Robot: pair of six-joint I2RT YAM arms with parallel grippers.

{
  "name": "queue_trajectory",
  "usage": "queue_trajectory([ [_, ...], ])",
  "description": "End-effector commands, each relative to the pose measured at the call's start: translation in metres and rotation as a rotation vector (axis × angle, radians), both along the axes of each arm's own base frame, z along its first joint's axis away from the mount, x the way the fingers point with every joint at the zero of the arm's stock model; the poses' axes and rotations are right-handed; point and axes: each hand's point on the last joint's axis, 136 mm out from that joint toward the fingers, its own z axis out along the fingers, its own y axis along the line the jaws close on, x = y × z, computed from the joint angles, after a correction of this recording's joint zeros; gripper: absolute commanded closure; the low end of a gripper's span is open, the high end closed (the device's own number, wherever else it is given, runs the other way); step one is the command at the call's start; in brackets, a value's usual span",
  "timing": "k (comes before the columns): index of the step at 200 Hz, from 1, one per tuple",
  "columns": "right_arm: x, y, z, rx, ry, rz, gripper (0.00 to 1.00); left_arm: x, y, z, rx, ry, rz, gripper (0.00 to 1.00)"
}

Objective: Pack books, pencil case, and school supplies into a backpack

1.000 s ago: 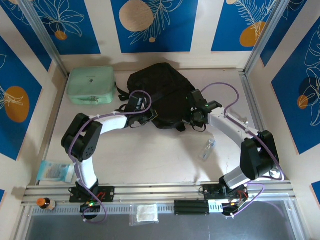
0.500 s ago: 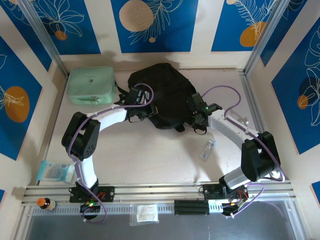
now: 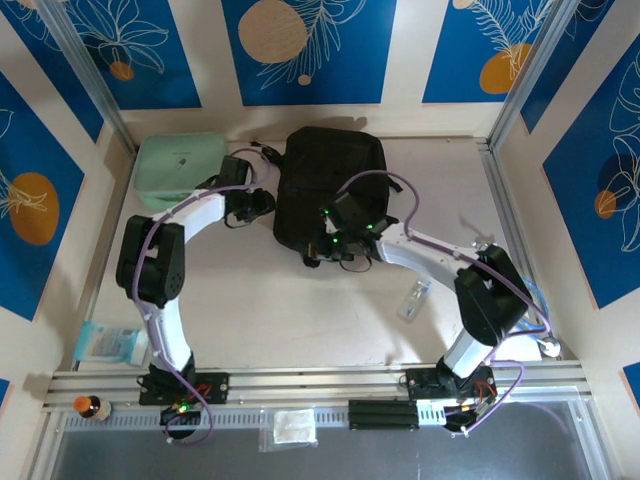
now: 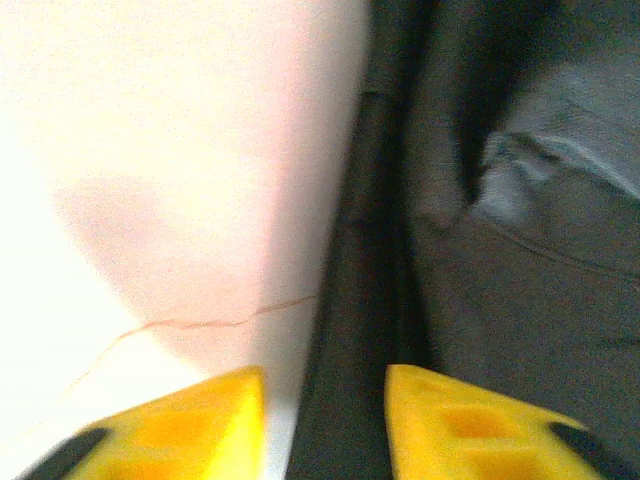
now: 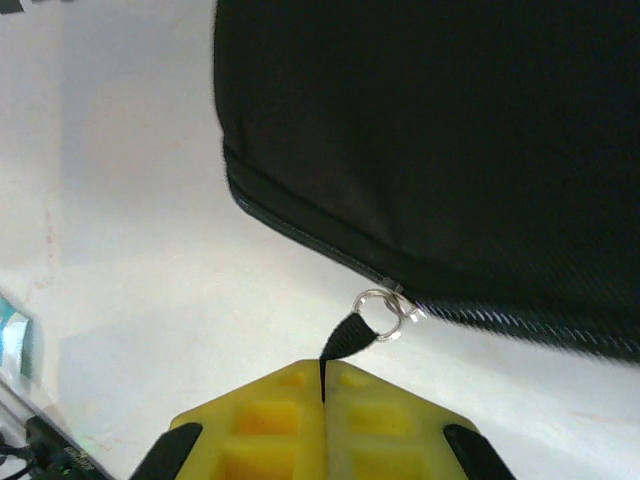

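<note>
Backpack lies flat at the far middle of the table.
We see the right gripper pinching its zip pull; the left gripper stands part-open beside its left edge.

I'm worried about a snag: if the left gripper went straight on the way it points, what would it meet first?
Probably the backpack: its black side edge runs right up the gap ahead of the left gripper, pale table to the left. How near it lies is unclear.
</note>
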Motion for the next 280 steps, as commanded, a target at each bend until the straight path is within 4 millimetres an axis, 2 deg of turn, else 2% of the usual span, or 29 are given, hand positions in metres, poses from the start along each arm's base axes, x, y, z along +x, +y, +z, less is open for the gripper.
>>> queue_trajectory([
  [1,0.007,0.026,0.016,0.073,-0.020,0.054,1.00,-0.024,0.026,0.025,0.073,-0.014,0.066,0.49],
  [14,0.010,0.028,0.016,0.077,-0.017,0.045,1.00,-0.041,0.030,0.030,0.052,0.005,0.103,0.43],
  [23,0.011,0.027,0.014,0.069,-0.017,0.035,1.00,-0.052,0.026,0.033,0.004,0.016,0.113,0.41],
  [53,0.009,0.016,0.007,0.038,-0.013,0.014,1.00,-0.080,0.001,0.033,-0.173,0.061,0.162,0.37],
  [88,0.008,0.007,0.006,0.016,-0.018,-0.006,1.00,-0.104,-0.031,0.021,-0.244,0.143,0.239,0.36],
  [112,0.009,0.001,0.007,0.011,-0.022,-0.021,1.00,-0.101,-0.052,0.021,-0.297,0.128,0.248,0.35],
  [155,0.009,-0.004,0.007,0.004,-0.020,-0.036,1.00,-0.089,-0.068,0.019,-0.345,0.096,0.270,0.34],
  [185,0.010,-0.009,0.008,-0.009,-0.023,-0.053,1.00,-0.089,-0.075,0.006,-0.330,0.135,0.267,0.37],
  [218,0.010,-0.021,0.005,-0.055,-0.027,-0.085,1.00,-0.085,-0.073,-0.002,-0.303,0.133,0.282,0.53],
  [233,0.010,-0.031,0.004,-0.085,-0.028,-0.109,1.00,-0.083,-0.070,-0.004,-0.279,0.127,0.286,0.67],
  [251,0.009,-0.048,0.002,-0.137,-0.032,-0.151,1.00,-0.081,-0.067,-0.006,-0.249,0.119,0.287,0.82],
  [280,0.005,-0.083,-0.001,-0.223,-0.036,-0.240,1.00,-0.079,-0.059,-0.009,-0.209,0.110,0.294,0.98],
])
